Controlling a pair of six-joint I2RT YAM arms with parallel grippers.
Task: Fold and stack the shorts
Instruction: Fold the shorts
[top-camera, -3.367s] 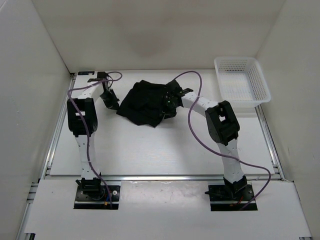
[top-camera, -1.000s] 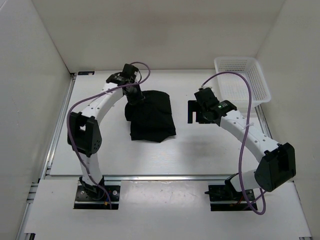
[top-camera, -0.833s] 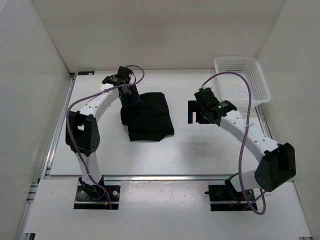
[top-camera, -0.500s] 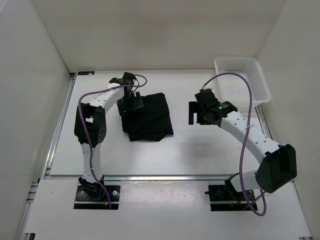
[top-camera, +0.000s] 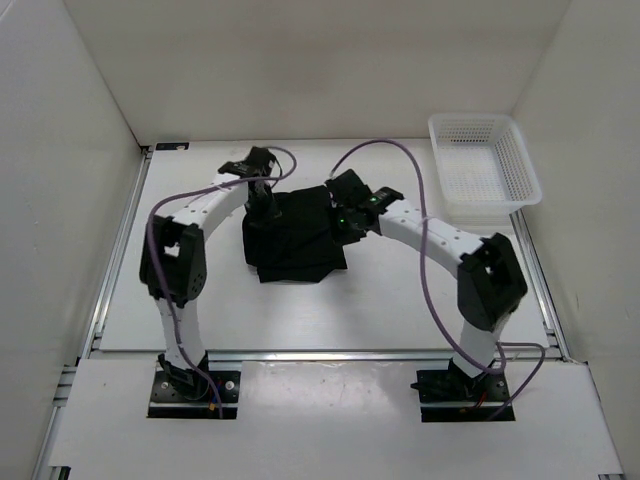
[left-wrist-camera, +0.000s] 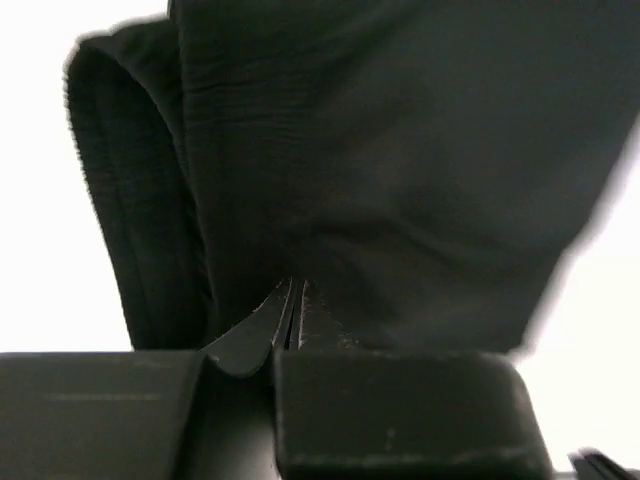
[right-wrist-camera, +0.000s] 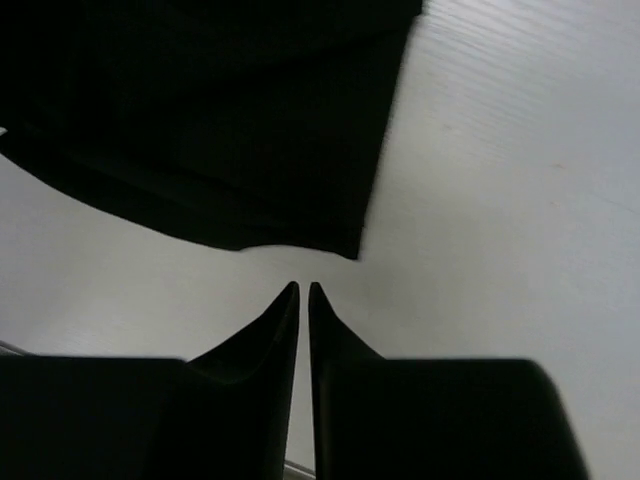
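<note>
The black shorts (top-camera: 297, 238) lie folded into a rough square on the white table, left of centre. My left gripper (top-camera: 264, 203) is shut, with its tips hovering above the shorts' upper left part. In the left wrist view the closed fingertips (left-wrist-camera: 296, 288) are above dark fabric (left-wrist-camera: 400, 170), and no cloth shows between them. My right gripper (top-camera: 346, 217) is shut and empty at the shorts' right edge. In the right wrist view its tips (right-wrist-camera: 303, 288) hover over bare table just short of the shorts' hem (right-wrist-camera: 200, 150).
A white mesh basket (top-camera: 485, 168) stands at the back right corner, empty. White walls enclose the table on the left, back and right. Purple cables loop from both arms.
My right arm has swung left from the middle right of the table to the shorts' right edge. My left gripper has risen above the shorts' upper left. The shorts stay folded.
</note>
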